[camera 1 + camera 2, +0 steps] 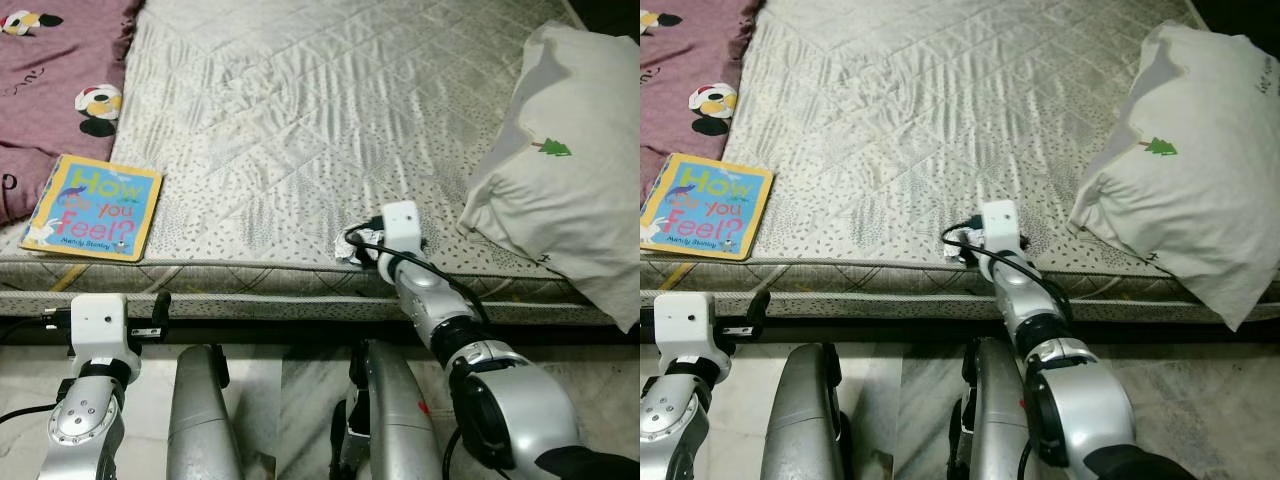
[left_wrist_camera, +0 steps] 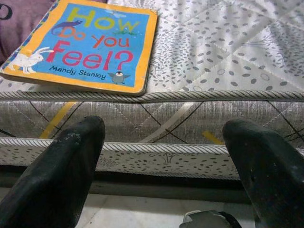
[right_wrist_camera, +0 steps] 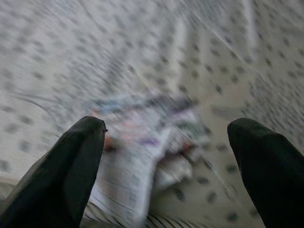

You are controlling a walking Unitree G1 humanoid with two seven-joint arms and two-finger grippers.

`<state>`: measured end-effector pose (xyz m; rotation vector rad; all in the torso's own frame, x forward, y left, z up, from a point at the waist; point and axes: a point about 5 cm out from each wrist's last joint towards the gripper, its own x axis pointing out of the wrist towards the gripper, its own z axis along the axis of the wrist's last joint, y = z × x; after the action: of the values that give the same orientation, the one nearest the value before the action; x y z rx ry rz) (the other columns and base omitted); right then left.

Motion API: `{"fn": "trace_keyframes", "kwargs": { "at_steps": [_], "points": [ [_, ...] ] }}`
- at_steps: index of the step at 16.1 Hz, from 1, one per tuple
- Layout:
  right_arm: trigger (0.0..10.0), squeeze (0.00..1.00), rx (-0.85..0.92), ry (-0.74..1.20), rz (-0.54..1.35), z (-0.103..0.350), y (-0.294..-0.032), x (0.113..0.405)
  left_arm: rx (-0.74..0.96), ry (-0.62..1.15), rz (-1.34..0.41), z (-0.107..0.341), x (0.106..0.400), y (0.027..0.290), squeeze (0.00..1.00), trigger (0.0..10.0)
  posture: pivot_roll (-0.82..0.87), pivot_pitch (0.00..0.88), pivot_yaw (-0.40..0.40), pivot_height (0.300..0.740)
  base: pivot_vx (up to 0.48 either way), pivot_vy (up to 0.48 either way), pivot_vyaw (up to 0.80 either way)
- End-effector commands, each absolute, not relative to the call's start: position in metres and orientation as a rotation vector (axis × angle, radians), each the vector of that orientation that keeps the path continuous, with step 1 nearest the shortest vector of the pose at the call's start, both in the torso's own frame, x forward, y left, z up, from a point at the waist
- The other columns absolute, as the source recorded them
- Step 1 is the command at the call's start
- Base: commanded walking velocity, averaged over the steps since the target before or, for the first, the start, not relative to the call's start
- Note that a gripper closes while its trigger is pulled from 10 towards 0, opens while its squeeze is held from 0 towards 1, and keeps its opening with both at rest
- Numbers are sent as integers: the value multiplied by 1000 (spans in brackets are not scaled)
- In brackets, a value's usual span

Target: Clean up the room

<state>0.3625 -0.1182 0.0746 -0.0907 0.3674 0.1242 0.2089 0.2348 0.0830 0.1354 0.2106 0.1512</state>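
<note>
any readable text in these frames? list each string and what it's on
"How Do you Feel?" on the cover of the book, lying at the mattress edge.
"Mandy Stanley" on the same cover, below the title.
Crumpled wrapper in front of the right gripper: has print, too blurred to read.
Pillow: green tree motif, unclear writing near its upper right edge; a small dark mark near its lower edge is too small to read.
</note>
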Motion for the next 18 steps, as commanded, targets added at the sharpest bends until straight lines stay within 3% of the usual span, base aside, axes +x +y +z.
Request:
{"fn": "trace_keyframes", "kwargs": {
  "at_steps": [1,5,6,7,18],
  "points": [
    [10000,0,-87,419,89,64,-122,357,140,225,141,82,207,233,0,10000,205,259,-96,572,0,0,0],
    [10000,0,-61,494,81,50,-113,348,145,232,132,82,209,231,0,10000,209,243,-91,572,0,0,0],
    [3098,0,-33,515,100,47,-108,346,147,233,129,82,210,231,0,10000,210,238,-91,572,0,0,0],
    [0,0,-14,526,117,46,-103,345,147,233,127,82,210,231,0,10000,210,233,-90,572,0,0,0],
    [0,0,81,534,150,46,-92,344,153,223,122,83,218,229,0,10000,208,220,-95,572,0,0,0]
  ]
}}
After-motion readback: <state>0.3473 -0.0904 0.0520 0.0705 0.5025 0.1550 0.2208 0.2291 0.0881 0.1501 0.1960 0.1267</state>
